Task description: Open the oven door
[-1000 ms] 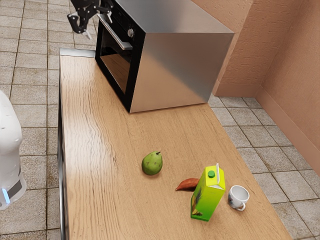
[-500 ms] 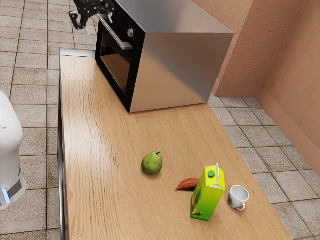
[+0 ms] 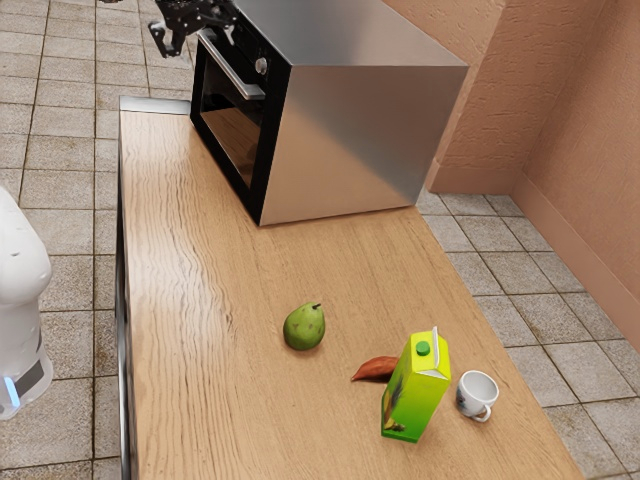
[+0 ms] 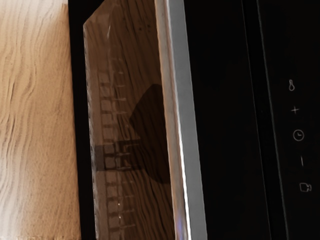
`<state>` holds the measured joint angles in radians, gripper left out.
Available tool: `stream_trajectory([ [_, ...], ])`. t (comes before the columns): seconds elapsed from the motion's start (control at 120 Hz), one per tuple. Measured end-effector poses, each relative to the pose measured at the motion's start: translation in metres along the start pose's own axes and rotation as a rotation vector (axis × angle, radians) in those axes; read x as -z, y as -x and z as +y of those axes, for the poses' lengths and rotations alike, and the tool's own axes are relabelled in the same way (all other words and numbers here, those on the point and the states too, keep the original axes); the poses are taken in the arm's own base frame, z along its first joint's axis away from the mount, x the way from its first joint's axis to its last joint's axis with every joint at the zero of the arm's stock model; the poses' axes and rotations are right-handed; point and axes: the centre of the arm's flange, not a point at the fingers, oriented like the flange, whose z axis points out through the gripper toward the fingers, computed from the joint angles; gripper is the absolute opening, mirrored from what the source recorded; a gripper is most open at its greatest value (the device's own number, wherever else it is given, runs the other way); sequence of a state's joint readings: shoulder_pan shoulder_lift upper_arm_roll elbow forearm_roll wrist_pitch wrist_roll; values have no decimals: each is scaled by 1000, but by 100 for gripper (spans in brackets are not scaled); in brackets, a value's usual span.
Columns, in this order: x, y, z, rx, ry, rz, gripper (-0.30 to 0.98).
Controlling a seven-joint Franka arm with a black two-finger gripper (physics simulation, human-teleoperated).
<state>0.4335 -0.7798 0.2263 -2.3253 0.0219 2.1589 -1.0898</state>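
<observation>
Wrist view adds detail: a row of pale symbols (image 4: 298, 135) on the black front, the wire rack (image 4: 112, 160) behind the glass, and the handle (image 3: 230, 70) crossing mid-view. Exterior view gives the round knob (image 3: 262, 65), the steel side of the oven (image 3: 350, 140), and the loose items: green fruit (image 3: 304, 327), red-brown item (image 3: 375, 369), carton (image 3: 417, 385), cup (image 3: 477, 395).

Oven sits on the far part of the table (image 3: 200, 300), front toward the exterior view's left; oven door (image 3: 230, 125) closed. A strip of wood lies between the oven front and the table's left edge, widening on the near side. More wood runs from oven to green fruit. Gripper (image 3: 200, 42) at the handle's far end, fingers apart, holding nothing visible; contact with the handle cannot be told.

Versus earlier frames: gripper has shifted to the exterior view's right, closer to the oven front. Oven door and loose items unchanged.
</observation>
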Motion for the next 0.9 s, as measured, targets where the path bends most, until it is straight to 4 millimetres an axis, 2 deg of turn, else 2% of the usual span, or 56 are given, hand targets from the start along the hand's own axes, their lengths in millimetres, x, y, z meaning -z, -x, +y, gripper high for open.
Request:
stream_trajectory([
  [0.125, -7, -5, -5, 7, 8, -21, 67],
  [0.483, -20, -9, -2, -20, 4, -24, 66],
  [0.9, -54, -21, -11, -6, -51, -57, 65],
])
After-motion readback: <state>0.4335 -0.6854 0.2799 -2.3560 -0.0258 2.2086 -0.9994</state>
